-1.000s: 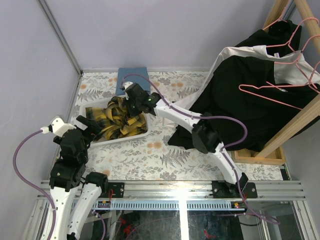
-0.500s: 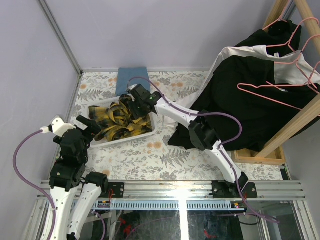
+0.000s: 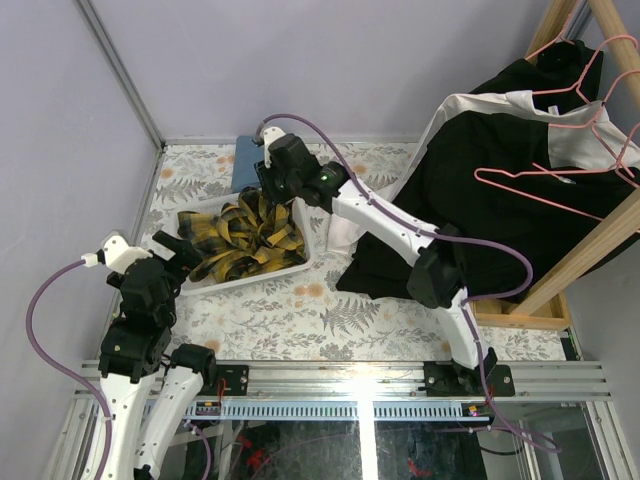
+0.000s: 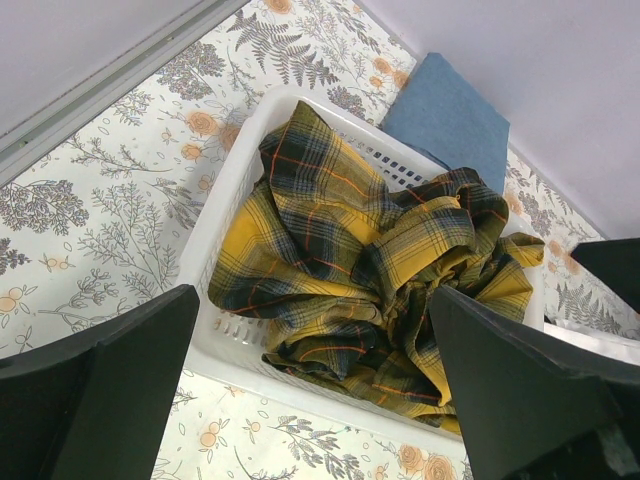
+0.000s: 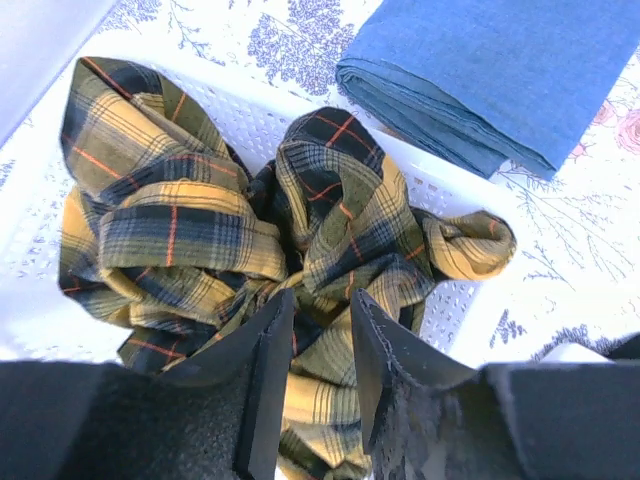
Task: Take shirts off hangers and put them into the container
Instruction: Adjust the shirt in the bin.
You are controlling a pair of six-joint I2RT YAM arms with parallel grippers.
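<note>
**Operator:** List the containers and their contents, largest first.

**Technician:** On the table (image 3: 330,300), the black shirts (image 3: 500,200) and the white shirt (image 3: 480,105) hang at 2 o'clock on pink hangers (image 3: 484,174); the wooden tray (image 3: 520,316) lies under them at 4 o'clock, its contents hidden by black cloth; the container (image 3: 240,282) sits at 9 o'clock and holds one item, the plaid shirt (image 3: 245,238), crumpled and inside the rim; the blue cloth (image 3: 246,160) lies outside it, just beside the 12 o'clock rim.

**Operator:** State of the end effectors?

**Technician:** The right gripper (image 5: 320,300) hovers over the container's 12 o'clock end, jaws slightly parted, nothing between them; the left gripper (image 3: 175,250) hovers at the container's 9 o'clock end, jaws spread wide, released.

**Operator:** What has changed in the last second?

**Technician:** The right gripper was low inside the container, on the plaid shirt; it has risen toward 12 o'clock; the container's 3 o'clock end has swung outward; the left gripper has not moved.
</note>
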